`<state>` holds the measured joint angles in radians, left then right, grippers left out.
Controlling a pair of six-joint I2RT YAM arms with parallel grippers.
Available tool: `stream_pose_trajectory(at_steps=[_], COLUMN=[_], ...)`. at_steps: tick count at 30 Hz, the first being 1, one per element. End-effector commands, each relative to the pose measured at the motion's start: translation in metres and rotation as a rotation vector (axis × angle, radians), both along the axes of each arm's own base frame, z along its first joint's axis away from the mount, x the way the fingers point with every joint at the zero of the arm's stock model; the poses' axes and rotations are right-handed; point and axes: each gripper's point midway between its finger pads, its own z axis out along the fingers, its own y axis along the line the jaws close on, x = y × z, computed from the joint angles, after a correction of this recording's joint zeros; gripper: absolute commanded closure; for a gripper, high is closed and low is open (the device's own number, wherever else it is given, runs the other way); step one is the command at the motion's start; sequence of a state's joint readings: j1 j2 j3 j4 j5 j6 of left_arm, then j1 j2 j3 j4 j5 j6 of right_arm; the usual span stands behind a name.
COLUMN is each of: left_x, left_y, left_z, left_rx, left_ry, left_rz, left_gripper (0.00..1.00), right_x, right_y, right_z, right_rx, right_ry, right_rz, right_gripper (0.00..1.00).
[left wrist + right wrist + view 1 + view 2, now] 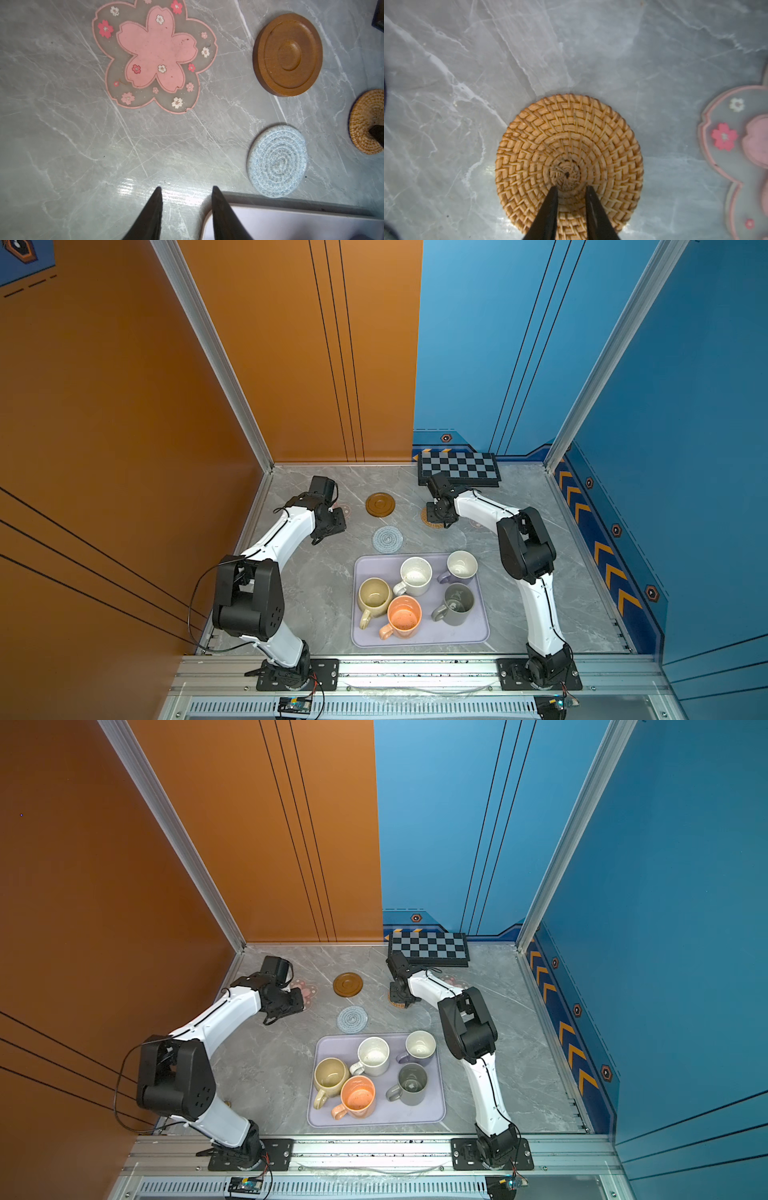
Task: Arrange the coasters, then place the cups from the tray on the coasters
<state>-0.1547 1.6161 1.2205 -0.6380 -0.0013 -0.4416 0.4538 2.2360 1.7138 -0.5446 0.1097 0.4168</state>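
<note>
Rattan coaster (569, 145) lies flat on table (467, 62), at 12 o'clock from tray (461, 635) w/ five cups (415, 574). Right gripper (571, 188) over its centre, fingers slightly apart, pinching nothing. Left gripper (186, 188) at 10 o'clock, fingers spread, empty.

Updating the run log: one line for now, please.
left gripper: open, empty | right gripper: narrowly open over rattan coaster | cups: all five on tray

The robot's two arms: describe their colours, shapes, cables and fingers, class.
The left arm and right arm match: curved white shells, bulky black elbow housings, black bases bolted to a silver rail. A thin black cable runs along each shell; the left one's loops out loosely. The fingers are black, tapering to points.
</note>
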Motion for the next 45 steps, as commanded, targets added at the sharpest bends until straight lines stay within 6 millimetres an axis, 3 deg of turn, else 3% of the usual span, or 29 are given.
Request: stream_pose_trajectory(at_steps=[1,18,29,38,45], left_x=[0.006,0.013,0.020,0.021,0.021], left_y=[-0.006,-0.024,-0.037,-0.035,-0.036], left_z=[0.006,0.006,0.004,0.007,0.007], left_rx=[-0.001,0.019,0.017,0.027,0.023], left_ry=[-0.017,-0.004,0.002,-0.002,-0.001], left_rz=[-0.015,-0.054,-0.078,-0.078,-0.079], left_gripper=[0.60,0.60,0.60,0.60,0.60], right_x=[-0.020,-0.015,-0.018,-0.026,-0.027], right_y=[-0.029,-0.056,-0.041,-0.029,-0.033], right_z=[-0.021,-0.025,-0.023,-0.024,-0.023], right_rx=[-0.072,-0.081,-0.040,-0.038,-0.040], right_ry=[0.092,0.108,0.115,0.126,0.127], right_rz=[-0.034,-0.049,0.016,0.085,0.078], right_gripper=[0.75,0.75,0.76,0.77,0.77])
